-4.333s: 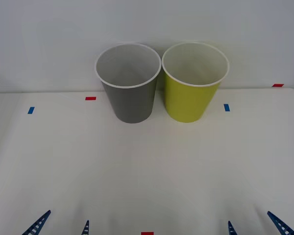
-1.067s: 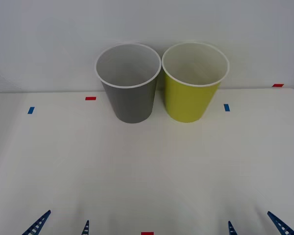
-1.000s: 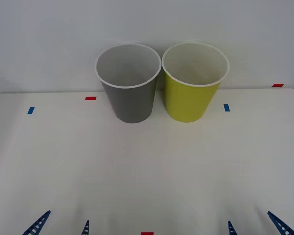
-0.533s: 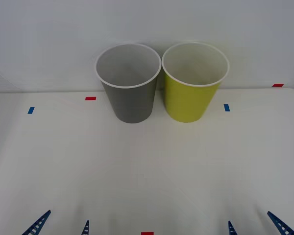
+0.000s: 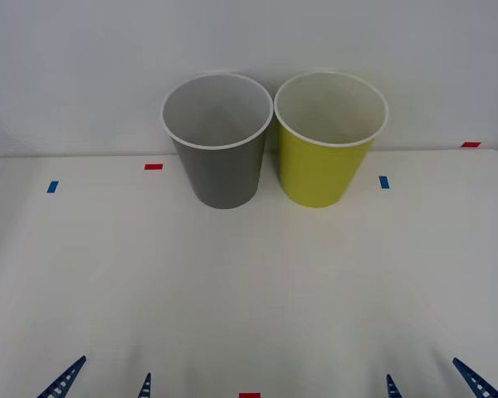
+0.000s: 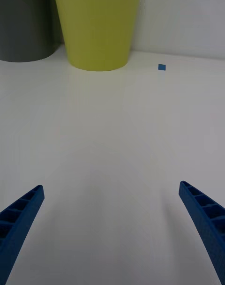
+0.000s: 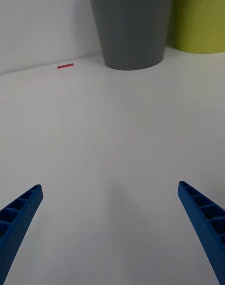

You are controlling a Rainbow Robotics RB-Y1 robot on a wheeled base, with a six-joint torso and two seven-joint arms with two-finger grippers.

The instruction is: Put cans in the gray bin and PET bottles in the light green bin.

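The gray bin [image 5: 220,166] and the light green bin [image 5: 324,162] stand side by side at the back of the white table [image 5: 249,282], against the wall; both look empty from above. The gray bin [image 7: 129,27] and the light green bin [image 6: 96,27] also appear in the wrist views. My left gripper [image 5: 104,384] rests open at the table's near left edge, nothing between its fingers. At the near right edge my right gripper [image 5: 432,383] is open and empty too. The cans and PET bottles are out of view.
Small tape marks lie on the table: red [image 5: 153,167] and blue [image 5: 52,186] at the left, blue [image 5: 384,182] and red [image 5: 471,144] at the right, red [image 5: 249,395] at the front edge. A wide bare stretch separates grippers and bins.
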